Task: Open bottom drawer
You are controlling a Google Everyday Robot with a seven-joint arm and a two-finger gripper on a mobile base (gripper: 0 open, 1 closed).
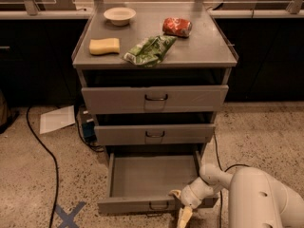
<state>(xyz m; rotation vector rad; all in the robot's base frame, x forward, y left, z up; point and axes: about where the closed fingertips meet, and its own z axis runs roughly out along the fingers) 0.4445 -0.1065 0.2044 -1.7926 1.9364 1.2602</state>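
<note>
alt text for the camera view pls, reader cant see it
The bottom drawer of a grey three-drawer cabinet is pulled out, with the robot's gripper at the right end of its front. On top sit a white bowl, yellow sponge, green bag and red can.

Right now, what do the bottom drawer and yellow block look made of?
Bottom drawer: likely sheet metal, matte grey, thin folded walls. Yellow block: probably sponge or foam, dull, rounded edges. Gripper sits by the drawer's front right corner.

claw [180, 206] cream, at grey bottom drawer [142, 180] | sponge [104, 46] yellow | bag [149, 50] green
</note>
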